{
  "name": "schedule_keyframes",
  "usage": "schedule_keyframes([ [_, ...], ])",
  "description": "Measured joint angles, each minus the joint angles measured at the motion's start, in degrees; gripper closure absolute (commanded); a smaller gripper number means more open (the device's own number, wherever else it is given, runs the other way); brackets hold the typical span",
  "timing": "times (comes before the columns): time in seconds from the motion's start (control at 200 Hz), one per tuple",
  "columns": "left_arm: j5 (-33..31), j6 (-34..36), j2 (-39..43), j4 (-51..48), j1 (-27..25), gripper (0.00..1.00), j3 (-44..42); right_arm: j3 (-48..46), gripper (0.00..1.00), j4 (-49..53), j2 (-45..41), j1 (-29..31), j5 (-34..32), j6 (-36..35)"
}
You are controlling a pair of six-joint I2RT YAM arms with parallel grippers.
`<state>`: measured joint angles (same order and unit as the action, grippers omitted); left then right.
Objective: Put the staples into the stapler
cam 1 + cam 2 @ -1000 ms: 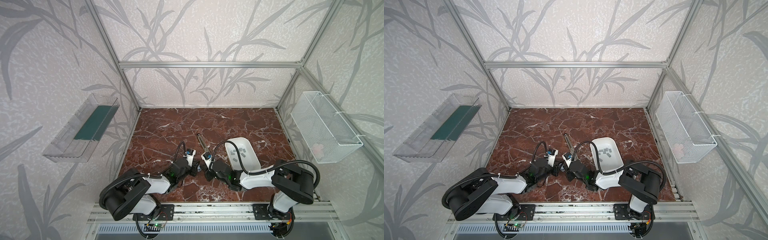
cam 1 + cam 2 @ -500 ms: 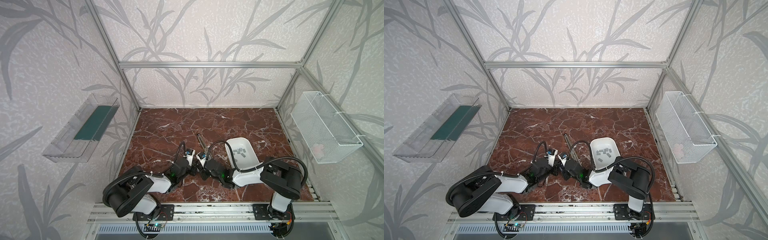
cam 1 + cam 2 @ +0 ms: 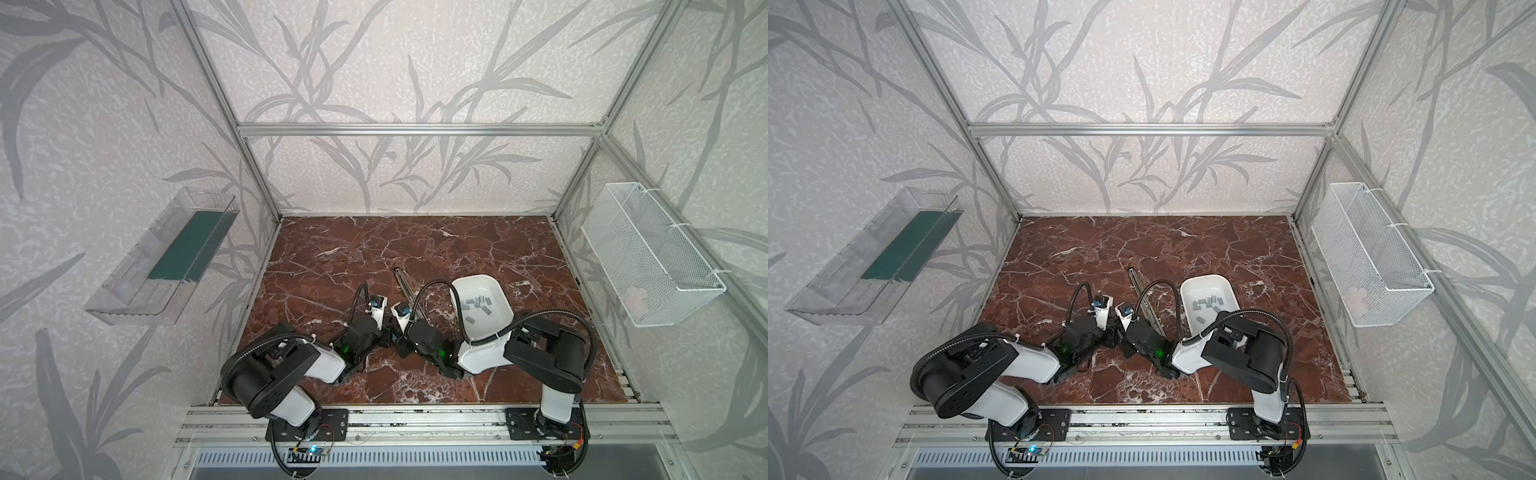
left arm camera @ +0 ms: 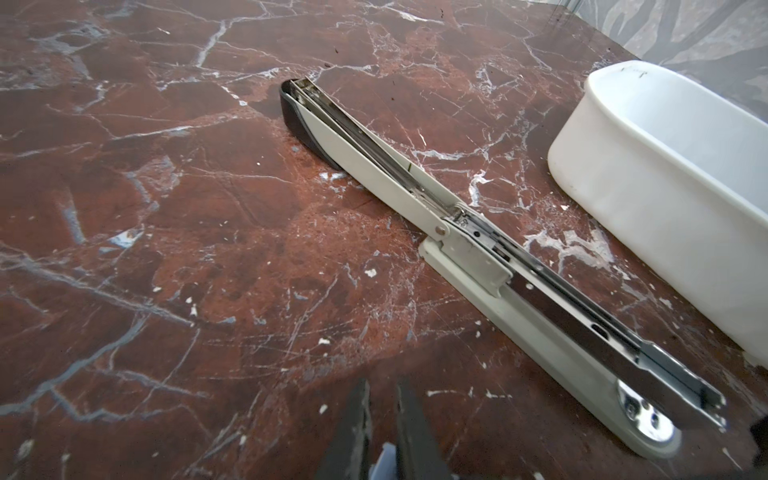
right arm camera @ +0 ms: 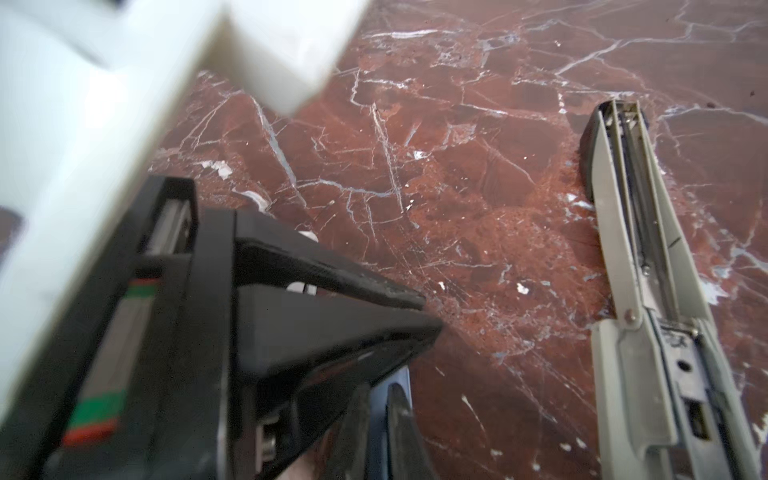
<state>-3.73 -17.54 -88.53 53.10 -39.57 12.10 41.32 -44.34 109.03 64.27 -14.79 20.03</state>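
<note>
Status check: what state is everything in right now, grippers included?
stapler: opened flat on table, magazine exposed
white tray: upright beside stapler
staples: loose in the white tray
left gripper: shut, not on stapler
right gripper: shut, not on stapler

polished marble-look table [image 4: 174, 232], stapler [image 4: 457, 226] w/ shiny metal rail, smooth white plastic tray [image 4: 648, 174]

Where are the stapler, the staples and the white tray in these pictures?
stapler [image 4: 465, 241]: left wrist view, on its hinge.
staples [image 3: 478, 301]: in a top view, on the middle of the grey cluster inside the tray.
white tray [image 4: 623, 174]: left wrist view, on its outer wall.
</note>
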Motion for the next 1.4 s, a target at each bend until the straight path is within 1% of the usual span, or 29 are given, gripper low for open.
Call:
schedule_keyframes([
  [0.245,-0.72,-0.02,-2.05,2.89,0.11,0.84,-0.22,-0.68,0.89,-6.51,3.37,1.86,-5.53,3.10],
  [0.47,-0.59,-0.07,-3.06,4.55,0.20,0.84,-0.20,-0.70,0.86,-6.32,3.21,2.51,-7.52,4.17],
  [0.56,-0.42,0.02,-2.16,3.04,0.20,0.84,-0.04,0.13,0.85,-3.26,2.19,2.60,-7.54,4.13],
  [0.63,-0.48,0.24,-0.55,0.24,0.20,0.82,0.26,1.81,0.85,1.03,1.11,2.71,-7.69,3.89],
  [0.68,-0.68,0.83,1.18,-2.67,0.20,0.81,0.55,3.21,0.84,4.59,0.48,2.78,-7.82,3.72],
  [0.78,-0.98,1.70,4.70,-9.07,0.20,0.79,1.22,6.12,0.80,11.50,-0.39,2.80,-8.04,2.82],
  [0.89,-1.31,2.27,7.93,-15.17,0.00,0.77,2.14,7.91,0.80,16.04,-1.09,2.51,-7.87,1.84],
  [0.97,-1.90,2.69,10.03,-18.51,-0.33,0.76,2.73,8.57,0.78,18.47,-1.95,2.34,-7.30,0.96],
  [1.084,-2.69,3.26,14.69,-22.88,-0.63,0.66,3.54,8.33,0.71,21.73,-4.50,2.10,-6.86,-0.26],
  [1.169,-3.30,2.97,19.08,-24.87,-0.42,0.57,4.37,7.23,0.65,23.19,-8.37,1.77,-6.86,-1.25],
  [1.294,-3.23,1.88,24.96,-27.15,0.83,0.31,5.97,3.56,0.62,23.54,-16.46,0.70,-7.32,-1.88],
  [1.399,-2.16,0.76,28.57,-28.46,2.23,0.15,6.78,-0.50,0.57,23.58,-22.43,-1.51,-8.37,-1.60],
])
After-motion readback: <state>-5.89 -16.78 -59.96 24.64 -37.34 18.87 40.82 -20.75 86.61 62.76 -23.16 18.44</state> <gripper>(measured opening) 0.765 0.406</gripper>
